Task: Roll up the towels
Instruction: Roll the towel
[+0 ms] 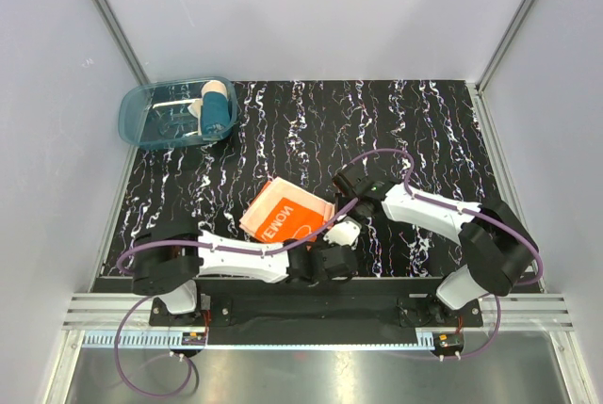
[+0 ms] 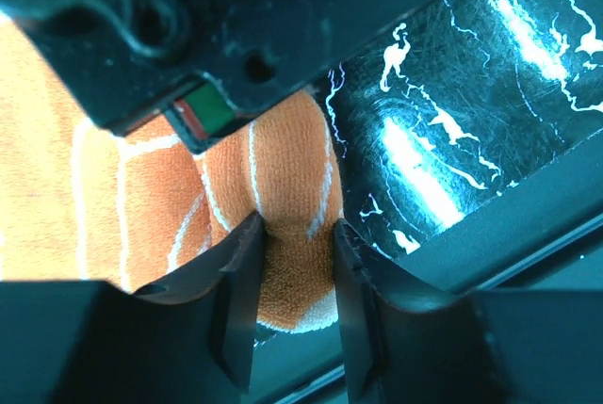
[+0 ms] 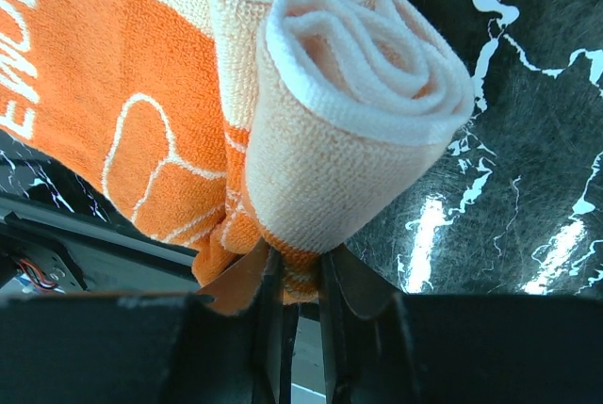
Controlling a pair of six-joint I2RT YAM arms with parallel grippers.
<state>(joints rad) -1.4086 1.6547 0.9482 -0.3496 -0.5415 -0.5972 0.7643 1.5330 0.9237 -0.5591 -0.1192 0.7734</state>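
Over the black marbled counter (image 1: pixel 424 131): pinching a fold of the orange towel (image 2: pixel 283 169) in the left hand (image 2: pixel 297 234), clamping its edge just below the roll in the right hand (image 3: pixel 300 263).

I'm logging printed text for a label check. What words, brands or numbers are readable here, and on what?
"EMON": white letters on the orange towel, upside down from above; any letter before it is hidden.
Blue towel in the tub: no text readable.
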